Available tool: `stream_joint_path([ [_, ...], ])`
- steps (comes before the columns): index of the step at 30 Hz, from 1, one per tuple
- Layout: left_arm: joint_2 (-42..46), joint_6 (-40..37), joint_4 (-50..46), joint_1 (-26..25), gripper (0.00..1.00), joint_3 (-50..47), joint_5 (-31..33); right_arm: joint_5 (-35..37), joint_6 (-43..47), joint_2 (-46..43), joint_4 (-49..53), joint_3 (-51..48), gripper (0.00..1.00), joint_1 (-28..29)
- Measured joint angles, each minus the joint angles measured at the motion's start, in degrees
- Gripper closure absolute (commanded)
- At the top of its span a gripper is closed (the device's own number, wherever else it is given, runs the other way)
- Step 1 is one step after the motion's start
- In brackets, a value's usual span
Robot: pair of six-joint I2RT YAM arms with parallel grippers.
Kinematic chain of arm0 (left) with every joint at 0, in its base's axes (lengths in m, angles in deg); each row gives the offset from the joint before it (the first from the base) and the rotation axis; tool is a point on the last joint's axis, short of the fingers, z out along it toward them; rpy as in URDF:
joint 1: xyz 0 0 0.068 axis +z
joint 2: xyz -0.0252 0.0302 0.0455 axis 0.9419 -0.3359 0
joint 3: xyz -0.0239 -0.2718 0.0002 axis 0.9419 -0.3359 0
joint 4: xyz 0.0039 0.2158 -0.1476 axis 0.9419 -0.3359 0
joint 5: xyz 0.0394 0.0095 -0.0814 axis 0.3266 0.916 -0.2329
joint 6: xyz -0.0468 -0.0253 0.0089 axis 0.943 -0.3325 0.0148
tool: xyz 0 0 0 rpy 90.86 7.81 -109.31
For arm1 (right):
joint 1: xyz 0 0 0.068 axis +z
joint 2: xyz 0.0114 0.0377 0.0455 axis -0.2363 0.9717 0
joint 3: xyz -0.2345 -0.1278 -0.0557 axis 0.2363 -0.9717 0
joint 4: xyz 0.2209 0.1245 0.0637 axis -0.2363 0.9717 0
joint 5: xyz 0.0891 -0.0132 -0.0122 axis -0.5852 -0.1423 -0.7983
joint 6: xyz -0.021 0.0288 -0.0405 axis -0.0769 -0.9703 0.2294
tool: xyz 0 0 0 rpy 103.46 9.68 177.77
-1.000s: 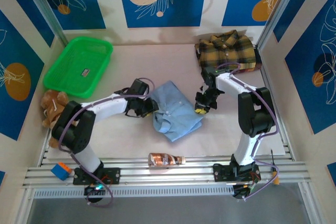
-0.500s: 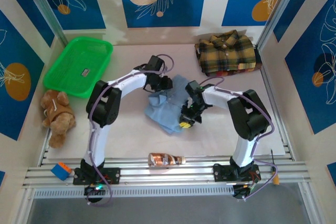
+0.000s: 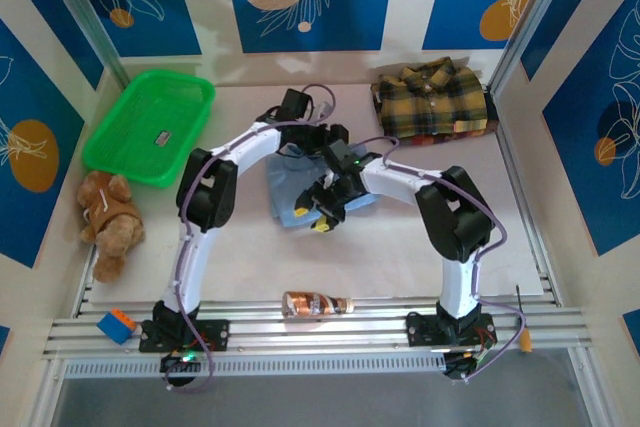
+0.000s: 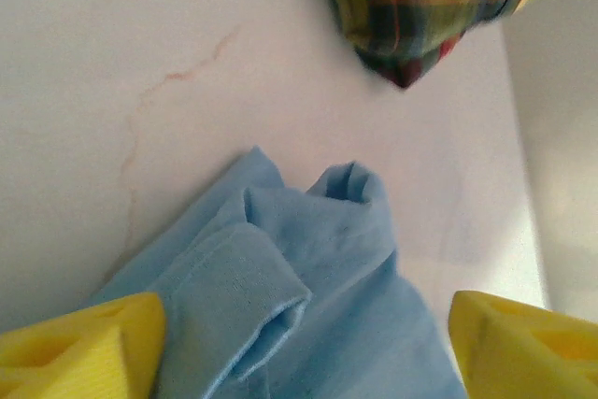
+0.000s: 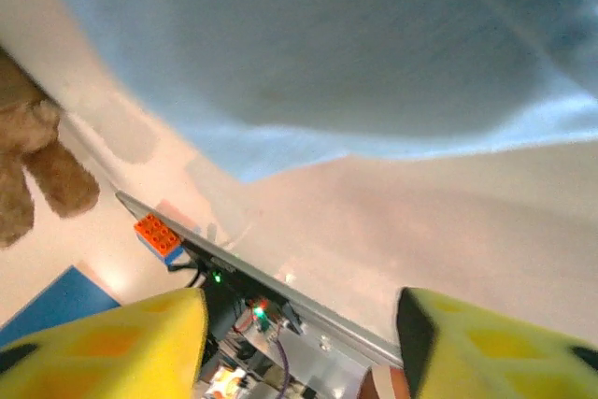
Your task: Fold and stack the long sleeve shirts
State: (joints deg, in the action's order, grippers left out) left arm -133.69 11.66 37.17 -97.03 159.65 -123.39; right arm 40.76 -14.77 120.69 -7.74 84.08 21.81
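Basket (image 3: 128,119), green plastic, holds perhaps a card (image 3: 160,137); blue shirt (image 3: 285,187) partly folded, plaid shirt (image 3: 432,97) folded; left gripper (image 4: 304,343), right gripper (image 5: 299,334) spread empty.

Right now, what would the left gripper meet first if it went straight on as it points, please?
Most likely the light blue cloth shirt, lying between the left gripper's open jaws, though depth is unclear.

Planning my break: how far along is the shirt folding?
Done: the plaid shirt sits folded at the back right. In hand: the blue shirt lies partly folded mid-table, left gripper and right gripper open over it. Left: finish folding, then stack.
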Motion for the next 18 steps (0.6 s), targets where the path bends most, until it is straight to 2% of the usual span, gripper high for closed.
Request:
stream_joint_path([
  [2, 1.68, 3.17, 1.9, 2.67, 0.02, -0.02, -0.83, -0.63, 1.97, -2.34, 4.31, 1.29, 0.31, -1.88],
  [5, 5.86, 6.6, 3.15, 7.39, 0.0, -0.02, -1.51, -0.83, 5.99, -5.57, 10.8, 3.3, 0.22, -4.7],
  [9, 13.68, 6.99, 1.77, 12.09, 0.0, -0.68, -0.92, 0.46, 14.45, -9.81, 19.37, 6.23, 0.19, -9.75],
  [13, 25.2, 4.22, -1.75, 12.39, 0.01, -7.8, 1.86, 8.41, 26.47, -9.92, 26.47, 13.73, 0.17, -15.56],
  [18, 36.11, 2.58, -2.58, 10.73, 0.02, -24.04, 4.5, 17.55, 38.71, -2.75, 27.71, 20.76, 0.16, -20.41],
])
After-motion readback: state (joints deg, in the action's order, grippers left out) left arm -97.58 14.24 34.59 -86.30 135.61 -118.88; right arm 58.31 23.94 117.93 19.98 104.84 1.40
